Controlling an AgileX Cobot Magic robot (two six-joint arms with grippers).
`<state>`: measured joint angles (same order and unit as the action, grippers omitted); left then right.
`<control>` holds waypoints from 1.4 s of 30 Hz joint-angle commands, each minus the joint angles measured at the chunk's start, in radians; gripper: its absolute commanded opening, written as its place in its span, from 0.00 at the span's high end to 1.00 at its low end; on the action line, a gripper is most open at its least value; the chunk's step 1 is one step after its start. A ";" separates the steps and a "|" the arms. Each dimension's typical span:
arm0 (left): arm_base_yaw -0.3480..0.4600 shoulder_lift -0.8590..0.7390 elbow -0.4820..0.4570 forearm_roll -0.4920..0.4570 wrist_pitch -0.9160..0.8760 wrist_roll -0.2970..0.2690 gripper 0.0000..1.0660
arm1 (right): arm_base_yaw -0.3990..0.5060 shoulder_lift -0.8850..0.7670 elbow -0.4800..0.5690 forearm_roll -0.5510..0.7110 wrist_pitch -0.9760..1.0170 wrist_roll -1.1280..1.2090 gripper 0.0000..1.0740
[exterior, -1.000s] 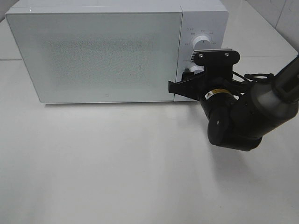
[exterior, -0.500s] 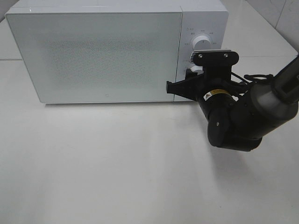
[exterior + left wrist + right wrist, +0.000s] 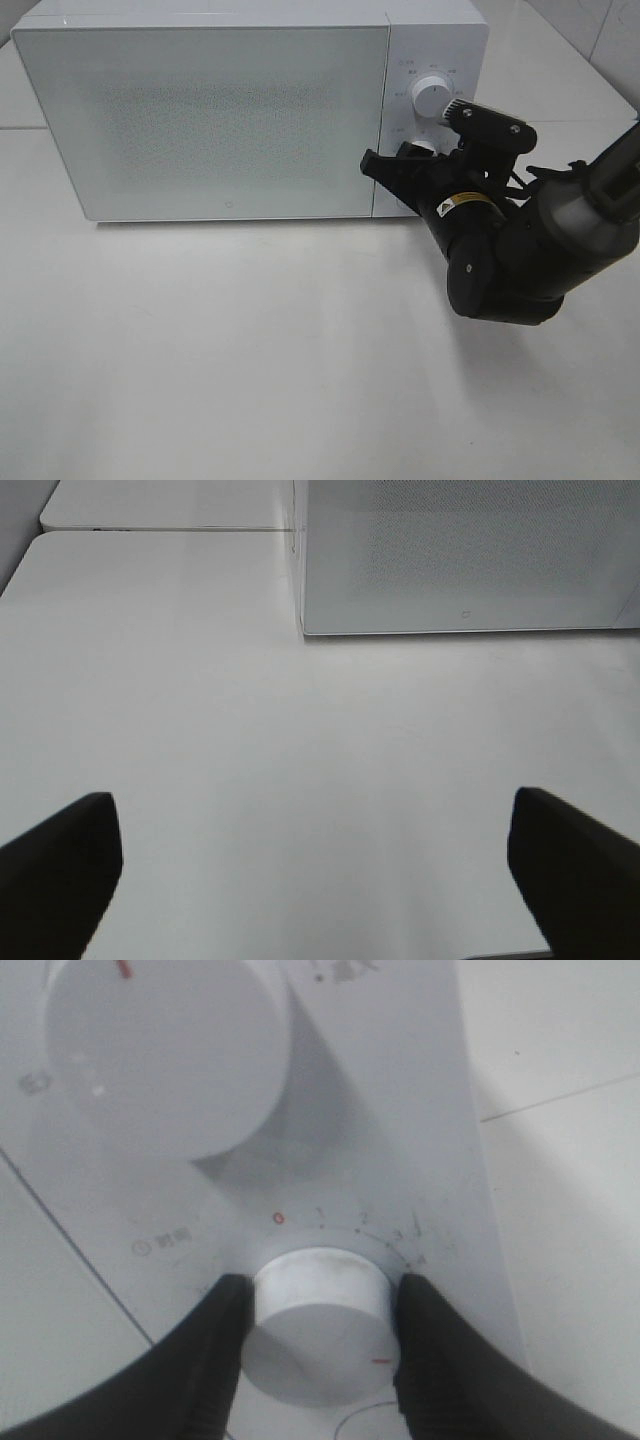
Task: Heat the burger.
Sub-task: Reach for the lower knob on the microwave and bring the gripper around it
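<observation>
Left gripper (image 3: 310,820) wide open, holds nothing, hangs over table (image 3: 250,350), out of way. Microwave door (image 3: 200,120) shut; burger not seen, likely inside. Right gripper (image 3: 322,1300) squeezes lower knob (image 3: 318,1335), likely to turn timer, start heat

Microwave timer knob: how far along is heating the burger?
Done: microwave door shut; the burger is not visible. In hand: right gripper has its jaws closed on the lower knob, red mark off zero. Remaining: release, wait out the heating, retrieve the burger. The left gripper is open.
</observation>
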<state>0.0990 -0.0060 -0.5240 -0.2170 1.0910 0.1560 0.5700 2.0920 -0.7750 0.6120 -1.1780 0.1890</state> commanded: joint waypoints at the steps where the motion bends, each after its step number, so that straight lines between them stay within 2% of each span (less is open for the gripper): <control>1: -0.003 -0.017 0.003 -0.008 -0.013 -0.001 0.08 | -0.008 -0.005 -0.021 -0.078 -0.037 0.184 1.00; 3: -0.003 -0.017 0.003 -0.008 -0.013 -0.001 0.08 | -0.008 -0.005 -0.021 -0.078 -0.037 0.339 1.00; 4: -0.003 -0.017 0.003 -0.008 -0.013 -0.001 0.08 | -0.008 -0.005 -0.021 -0.078 -0.037 0.339 1.00; 6: -0.003 -0.017 0.003 -0.008 -0.013 -0.001 0.08 | -0.008 -0.005 -0.021 -0.086 -0.038 0.594 1.00; 9: -0.003 -0.017 0.003 -0.008 -0.013 -0.001 0.08 | -0.008 -0.005 -0.021 -0.093 -0.039 0.640 1.00; 11: -0.003 -0.017 0.003 -0.008 -0.013 -0.001 0.08 | -0.008 -0.005 -0.021 -0.117 -0.066 0.835 1.00; 12: -0.003 -0.017 0.003 -0.008 -0.013 -0.001 0.08 | -0.008 -0.005 -0.021 -0.117 -0.066 0.835 1.00; 14: -0.003 -0.017 0.003 -0.008 -0.013 -0.001 0.08 | -0.008 -0.005 -0.021 -0.132 -0.095 0.976 1.00; 20: -0.003 -0.017 0.003 -0.008 -0.013 -0.001 0.08 | -0.008 -0.005 -0.021 -0.131 -0.128 1.125 1.00; 25: -0.003 -0.017 0.003 -0.008 -0.013 -0.001 0.08 | -0.008 -0.005 -0.021 -0.129 -0.185 1.352 1.00; 42: -0.003 -0.017 0.003 -0.008 -0.013 -0.001 0.08 | -0.008 -0.005 -0.021 -0.123 -0.222 1.364 1.00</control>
<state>0.0990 -0.0060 -0.5240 -0.2170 1.0910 0.1560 0.5640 2.0930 -0.7620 0.5800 -1.1940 1.5460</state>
